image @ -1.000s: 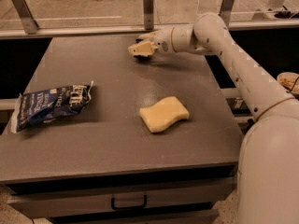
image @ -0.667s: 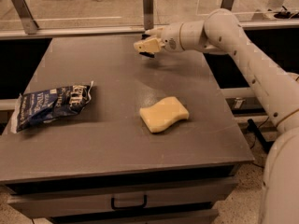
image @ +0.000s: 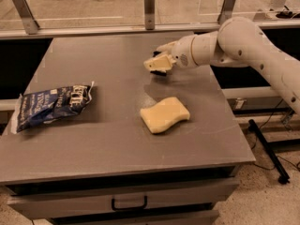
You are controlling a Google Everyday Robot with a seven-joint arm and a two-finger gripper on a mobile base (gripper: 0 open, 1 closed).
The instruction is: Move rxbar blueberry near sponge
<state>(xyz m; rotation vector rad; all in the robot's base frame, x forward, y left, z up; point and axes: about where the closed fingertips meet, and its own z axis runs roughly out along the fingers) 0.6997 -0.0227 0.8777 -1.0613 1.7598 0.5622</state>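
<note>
The pale yellow sponge (image: 165, 115) lies on the grey table (image: 108, 55), right of centre. My gripper (image: 158, 65) hangs over the table just behind the sponge, a little above the surface. Its cream fingers are shut on a small dark flat thing that sticks out underneath, the rxbar blueberry (image: 161, 72); most of the bar is hidden by the fingers. The white arm (image: 243, 41) reaches in from the right.
A large blue-and-white chip bag (image: 51, 104) lies at the table's left edge. A rail with metal posts (image: 149, 6) runs along the back edge. A drawer with a black handle (image: 129, 204) sits below the front edge.
The gripper has moved from the back of the table forward and a little right, toward the sponge, carrying the dark bar. The sponge and the chip bag have not moved.
</note>
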